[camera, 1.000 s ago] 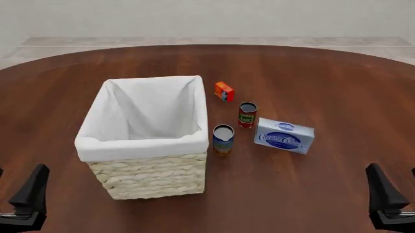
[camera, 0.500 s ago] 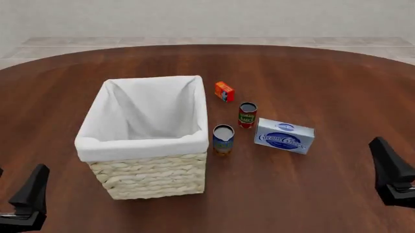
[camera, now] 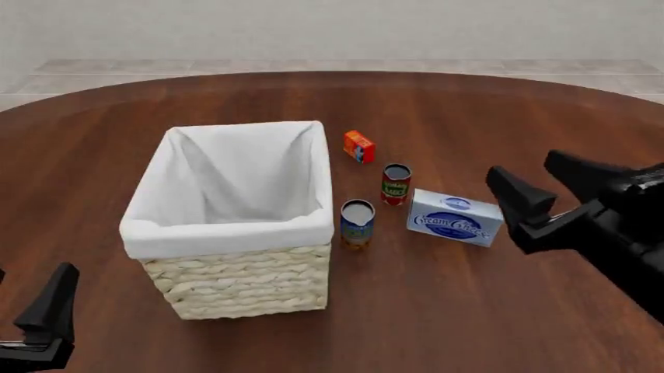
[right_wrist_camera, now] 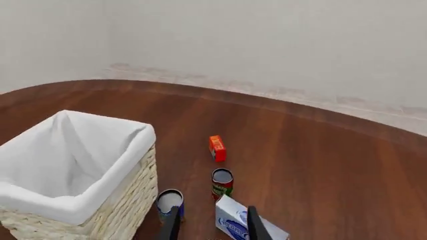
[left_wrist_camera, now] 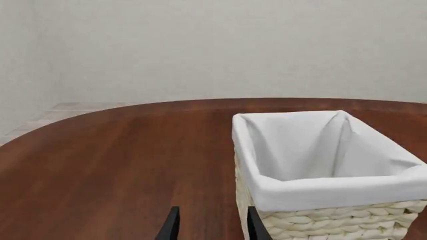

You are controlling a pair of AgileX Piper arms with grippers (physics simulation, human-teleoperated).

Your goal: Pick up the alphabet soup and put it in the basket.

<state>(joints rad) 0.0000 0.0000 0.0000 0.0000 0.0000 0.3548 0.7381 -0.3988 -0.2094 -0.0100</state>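
The alphabet soup (camera: pixel 357 224) is a small can with a blue label and an orange lower part. It stands upright just right of the basket (camera: pixel 244 284), a pale wicker box with white lining. My right gripper (camera: pixel 524 165) hovers open above the table, to the right of the can and apart from it. In the right wrist view the alphabet soup (right_wrist_camera: pixel 169 202) lies ahead of the open right gripper (right_wrist_camera: pixel 213 227), beside the basket (right_wrist_camera: pixel 80 200). My left gripper (camera: pixel 36 280) rests open at the near left corner. The left wrist view shows the open left gripper (left_wrist_camera: pixel 212 227) and the basket (left_wrist_camera: pixel 320 190).
A red-labelled can (camera: pixel 396 184) stands behind the soup, and a small orange box (camera: pixel 359 146) lies farther back. A blue-and-white cream cheese box (camera: pixel 455 217) lies between the soup and my right gripper. The round wooden table (camera: pixel 467 311) spreads all around.
My right arm has risen from the near right corner and swung forward and left, toward the cream cheese box. The left arm and all objects have stayed put.
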